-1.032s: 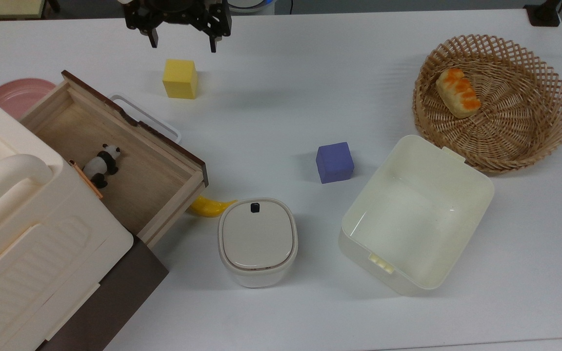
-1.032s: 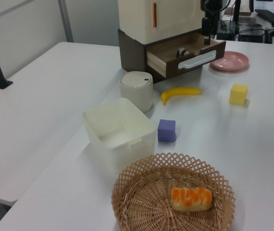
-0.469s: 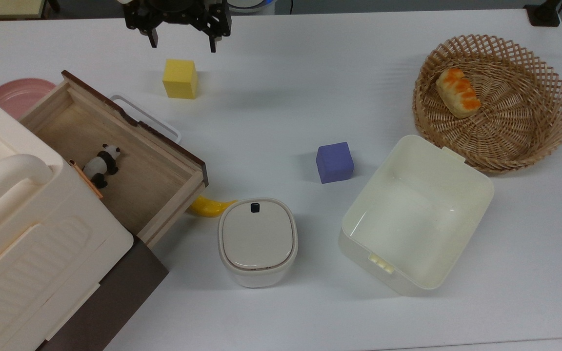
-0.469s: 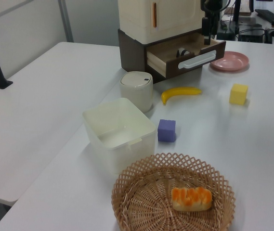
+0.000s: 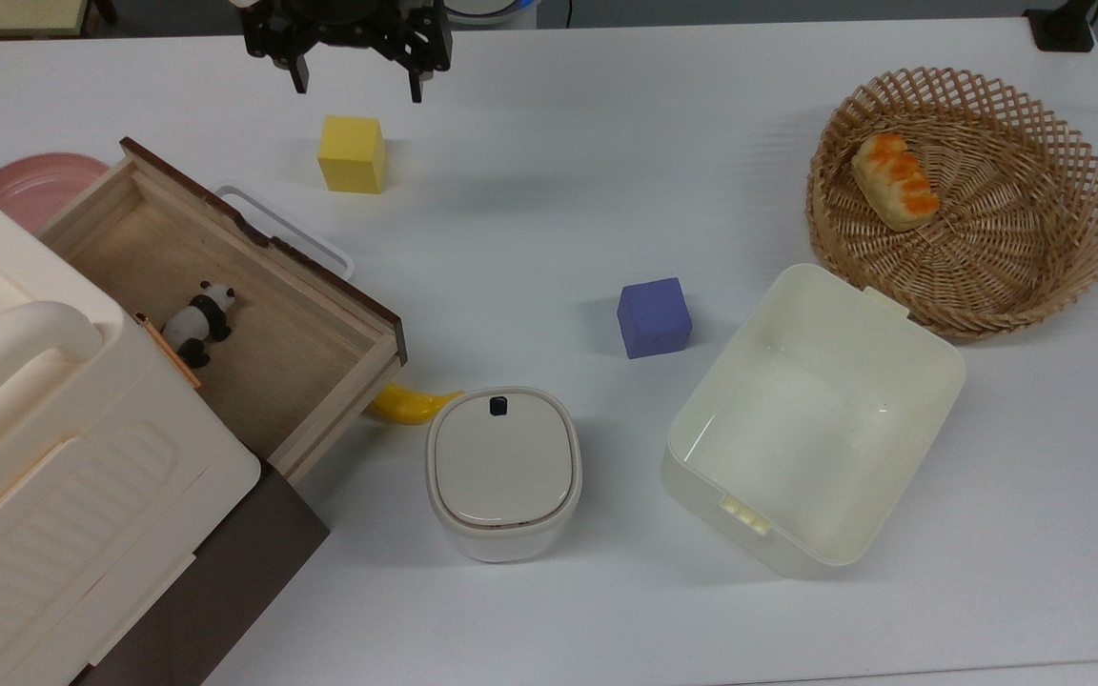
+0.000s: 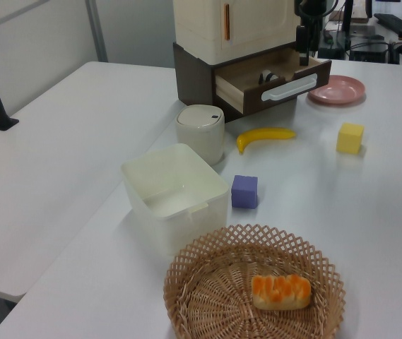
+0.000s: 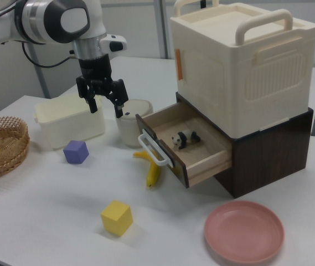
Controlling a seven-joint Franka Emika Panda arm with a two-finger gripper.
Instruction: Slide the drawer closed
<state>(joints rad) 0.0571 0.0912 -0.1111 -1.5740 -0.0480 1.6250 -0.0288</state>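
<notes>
The drawer [image 5: 254,314] stands pulled out of the cabinet's dark brown base, a light-wood box with a dark front panel [image 5: 320,272] and a white loop handle [image 5: 284,229]. A small panda figure [image 5: 198,321] lies inside it. In the right view the drawer [image 7: 201,158] juts toward the right view's left, with its handle [image 7: 151,149] in front. My gripper [image 5: 358,86] hangs open and empty near the top view's upper edge, beyond the yellow cube and apart from the drawer. In the right view the gripper [image 7: 106,108] hovers above the table, left of the drawer. In the left view the drawer [image 6: 257,76] sits at the far end.
A yellow cube [image 5: 352,153] lies just below the gripper. A banana [image 5: 411,402] lies by the drawer's corner, next to a lidded cream container [image 5: 503,472]. Further right are a purple cube [image 5: 654,317], an open cream bin [image 5: 930,372] and a wicker basket [image 5: 1064,238] with bread. A pink plate [image 5: 30,186] sits beside the drawer.
</notes>
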